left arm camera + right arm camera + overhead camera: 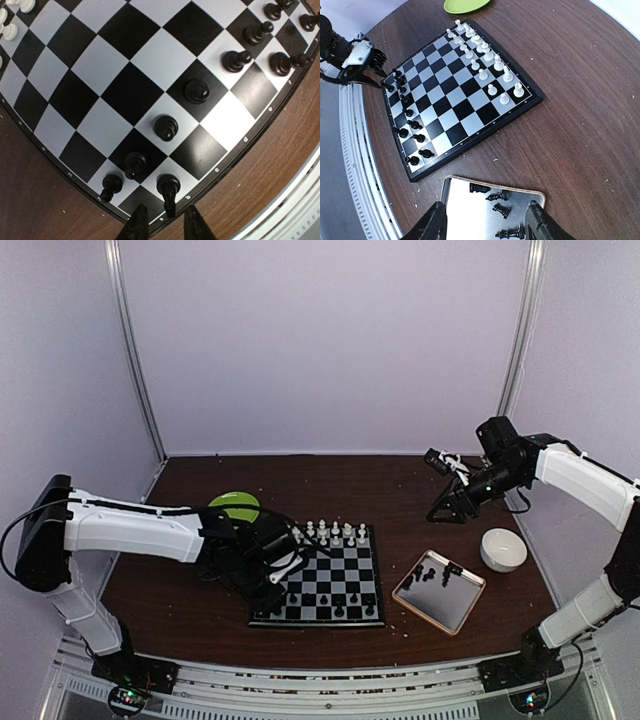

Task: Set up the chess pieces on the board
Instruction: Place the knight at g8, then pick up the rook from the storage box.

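Middle rows of the board stand free (chess pieces crowd both ends).

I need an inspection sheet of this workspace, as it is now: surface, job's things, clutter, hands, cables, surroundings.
Surface: dark wooden table, pale specks scattered.
Job's things: board flat; white pieces along its far edge; black pieces along its near edge; spare black pieces lying in the tray.
Clutter: green plate, white bowl.
Hands: left hand open, low by the board's near left corner; right hand open above tray.
Cables: black cable looping by left arm.
Surroundings: pale walls, metal posts.
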### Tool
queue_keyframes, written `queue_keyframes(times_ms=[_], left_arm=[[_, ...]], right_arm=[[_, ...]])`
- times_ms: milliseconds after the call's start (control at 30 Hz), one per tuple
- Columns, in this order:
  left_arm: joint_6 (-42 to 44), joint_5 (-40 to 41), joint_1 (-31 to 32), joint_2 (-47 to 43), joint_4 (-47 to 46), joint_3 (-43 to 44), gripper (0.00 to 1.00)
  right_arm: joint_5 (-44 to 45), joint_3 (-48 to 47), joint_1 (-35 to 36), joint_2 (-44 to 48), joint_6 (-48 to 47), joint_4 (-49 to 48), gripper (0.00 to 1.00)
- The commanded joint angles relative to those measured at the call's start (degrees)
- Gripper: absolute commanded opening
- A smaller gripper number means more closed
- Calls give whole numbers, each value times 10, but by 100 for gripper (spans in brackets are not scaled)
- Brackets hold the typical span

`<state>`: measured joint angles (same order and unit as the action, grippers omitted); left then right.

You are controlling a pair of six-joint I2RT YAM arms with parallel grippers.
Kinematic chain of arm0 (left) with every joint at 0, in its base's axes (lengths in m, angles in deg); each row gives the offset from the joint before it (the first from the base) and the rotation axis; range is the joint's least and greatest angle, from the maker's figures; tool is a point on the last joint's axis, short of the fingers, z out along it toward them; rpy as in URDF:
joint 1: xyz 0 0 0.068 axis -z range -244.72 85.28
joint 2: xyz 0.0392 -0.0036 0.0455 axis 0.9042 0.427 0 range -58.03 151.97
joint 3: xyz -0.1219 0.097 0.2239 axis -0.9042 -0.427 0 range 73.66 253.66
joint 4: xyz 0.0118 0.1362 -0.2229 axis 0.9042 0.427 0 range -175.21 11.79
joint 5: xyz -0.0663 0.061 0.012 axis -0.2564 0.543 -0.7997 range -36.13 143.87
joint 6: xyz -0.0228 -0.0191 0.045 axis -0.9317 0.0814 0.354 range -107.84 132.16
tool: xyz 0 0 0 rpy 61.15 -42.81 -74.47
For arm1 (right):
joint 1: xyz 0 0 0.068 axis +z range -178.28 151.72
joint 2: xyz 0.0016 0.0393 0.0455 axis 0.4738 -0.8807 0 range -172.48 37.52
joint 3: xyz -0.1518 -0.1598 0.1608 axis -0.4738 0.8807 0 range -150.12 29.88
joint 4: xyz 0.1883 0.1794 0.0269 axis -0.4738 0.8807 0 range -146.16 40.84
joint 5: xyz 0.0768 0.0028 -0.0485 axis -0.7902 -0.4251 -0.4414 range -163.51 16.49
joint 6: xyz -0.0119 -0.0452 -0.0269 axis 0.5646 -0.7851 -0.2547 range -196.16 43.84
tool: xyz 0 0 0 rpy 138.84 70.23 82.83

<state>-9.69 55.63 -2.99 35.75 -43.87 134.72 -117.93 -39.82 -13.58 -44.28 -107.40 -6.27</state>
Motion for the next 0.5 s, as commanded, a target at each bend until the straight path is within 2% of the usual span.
queue_keyframes(times_ms=[0, 133, 200, 233, 267, 400, 467], left_arm=[[20, 7, 1, -36, 18, 42, 29], [40, 28, -1, -56, 34, 90, 31], [55, 43, -7, -59, 36, 120, 34], [59, 55, -13, -60, 35, 132, 35], [59, 69, -20, -61, 24, 139, 36], [28, 73, -53, -72, -94, 115, 38], [5, 71, -65, -69, -159, 102, 39]], right_arm=[[50, -21, -4, 18, 42, -8, 54], [94, -97, -20, 34, 80, 14, 57], [163, -138, -23, 33, 98, 31, 74], [197, -160, -23, 26, 106, 46, 91], [220, -185, -24, 16, 109, 65, 99], [213, -232, -25, -8, 75, 139, 100], [212, -189, -28, 7, 72, 94, 100]])
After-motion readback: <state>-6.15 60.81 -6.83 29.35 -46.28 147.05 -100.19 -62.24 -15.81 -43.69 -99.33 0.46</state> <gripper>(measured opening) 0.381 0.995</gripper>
